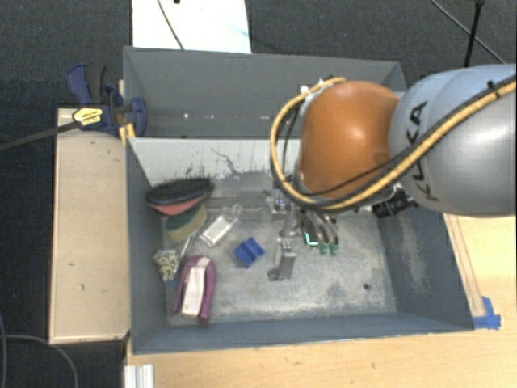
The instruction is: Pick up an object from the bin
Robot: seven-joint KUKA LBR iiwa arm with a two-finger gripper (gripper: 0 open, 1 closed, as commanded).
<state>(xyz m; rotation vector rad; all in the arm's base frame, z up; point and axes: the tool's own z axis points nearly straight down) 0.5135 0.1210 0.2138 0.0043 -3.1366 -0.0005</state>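
Observation:
My gripper (281, 267) reaches down below the arm's orange cover to the bin floor near the middle. A small blue block (249, 252) lies just to its left, apart from it. Further left rests a clear plastic piece (217, 229). A small green-tipped thing (325, 248) shows just right of the gripper, half hidden under the arm; I cannot tell whether it lies loose. Nothing can be seen held in the gripper.
Along the bin's left side lie a dark oval brush with a red edge (179, 194), an olive round thing (184, 221) under it, a small patterned piece (167, 262) and a purple and pink box (196, 288). The arm covers the bin's back right.

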